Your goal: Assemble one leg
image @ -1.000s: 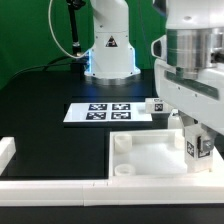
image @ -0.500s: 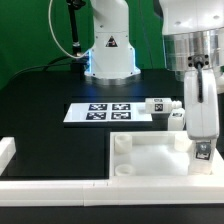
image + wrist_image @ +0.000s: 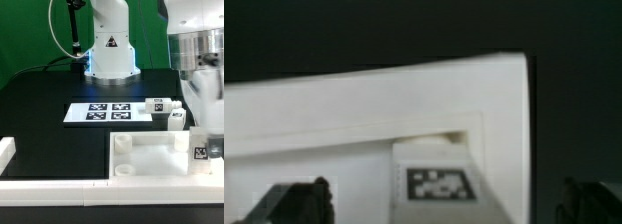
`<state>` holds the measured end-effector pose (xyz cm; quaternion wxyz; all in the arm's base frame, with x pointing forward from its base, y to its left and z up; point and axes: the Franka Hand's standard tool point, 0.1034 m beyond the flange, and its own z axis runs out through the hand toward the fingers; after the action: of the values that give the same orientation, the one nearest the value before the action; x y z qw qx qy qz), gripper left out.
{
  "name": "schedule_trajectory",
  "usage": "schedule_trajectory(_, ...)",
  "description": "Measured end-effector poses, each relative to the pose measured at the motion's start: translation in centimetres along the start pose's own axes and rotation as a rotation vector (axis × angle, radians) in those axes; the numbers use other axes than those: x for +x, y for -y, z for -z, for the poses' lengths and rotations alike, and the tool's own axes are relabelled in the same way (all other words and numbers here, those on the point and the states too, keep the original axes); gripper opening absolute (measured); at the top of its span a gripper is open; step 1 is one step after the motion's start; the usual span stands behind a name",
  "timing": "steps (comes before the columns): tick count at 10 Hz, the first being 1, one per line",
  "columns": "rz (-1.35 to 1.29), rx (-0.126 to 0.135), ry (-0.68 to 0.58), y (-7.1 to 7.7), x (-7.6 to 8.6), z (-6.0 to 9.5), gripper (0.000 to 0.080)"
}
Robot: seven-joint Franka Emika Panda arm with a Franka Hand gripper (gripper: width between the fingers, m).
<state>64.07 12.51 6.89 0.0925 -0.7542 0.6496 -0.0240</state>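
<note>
- Pincer (image 3: pixel 203 150) is seen low at the exterior view's right edge, over the right end of the large white panel (image 3: pixel 150 158); it is open, not gripping.
- Tagged leg (image 3: pixel 201 152) is seen upright at the panel's right end, directly under the arm.
- In the wrist view, that leg (image 3: pixel 439 172) is seen between the two dark fingertips (image 3: pixel 295 200), tag facing the camera.
- Two more legs (image 3: pixel 166 107) are seen on the black counter (image 3: pixel 45 100), one lying and one upright, just beside the marker board (image 3: pixel 100 112).
</note>
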Motion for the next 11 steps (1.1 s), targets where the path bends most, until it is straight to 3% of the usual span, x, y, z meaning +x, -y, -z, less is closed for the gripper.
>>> schedule_trajectory(4, 0.293, -0.002, -0.001, -0.1, 0.1, -0.1, 0.0649)
schedule_trajectory(7, 0.835, -0.022, -0.022, 0.5, 1.0, 0.5, 0.0649)
schedule_trajectory(8, 1.069, -0.063, 0.008, 0.0, 1.2, 0.3, 0.0649)
schedule_trajectory(9, 1.082, -0.045, -0.011, 0.3, 1.2, 0.4, 0.0649)
schedule_trajectory(10, 1.069, -0.046, -0.012, 0.2, 1.3, 0.3, 0.0649)
schedule_trajectory(11, 1.053, -0.046, -0.012, 0.2, 1.3, 0.3, 0.0526)
